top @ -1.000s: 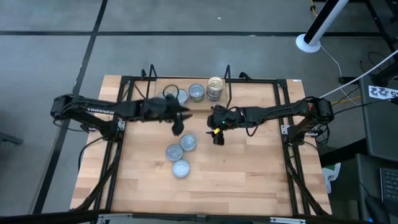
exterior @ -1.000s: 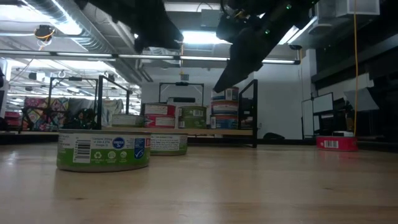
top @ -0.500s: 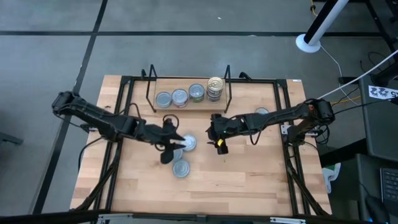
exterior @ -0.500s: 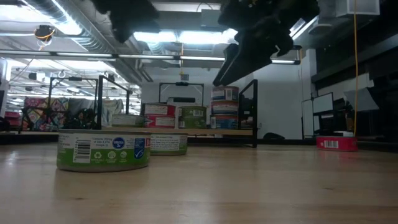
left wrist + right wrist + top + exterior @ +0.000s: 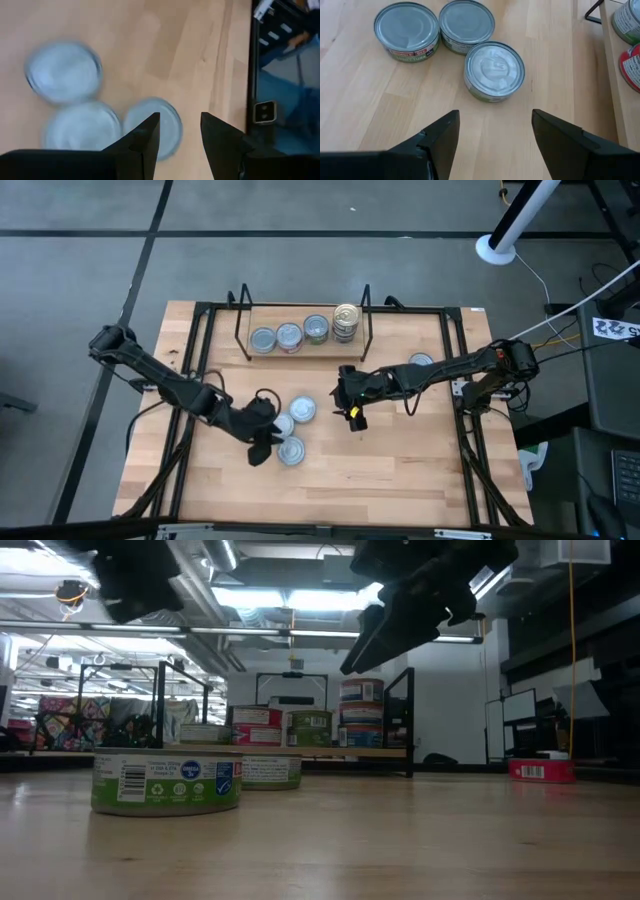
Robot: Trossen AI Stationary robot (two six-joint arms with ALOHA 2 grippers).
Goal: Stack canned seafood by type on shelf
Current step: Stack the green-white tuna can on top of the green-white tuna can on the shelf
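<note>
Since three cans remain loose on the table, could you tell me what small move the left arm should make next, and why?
Probably lower the open left pincer onto the nearest loose can: it hovers empty just beside the cluster, while the shelf still has room.

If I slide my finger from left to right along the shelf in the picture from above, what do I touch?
On the shelf: silver-lidded can → second silver-lidded can → can with a green side → gold-lidded stack of cans.

Left gripper (image 5: 262,448) now nearer front tins (image 5: 290,451)
</note>
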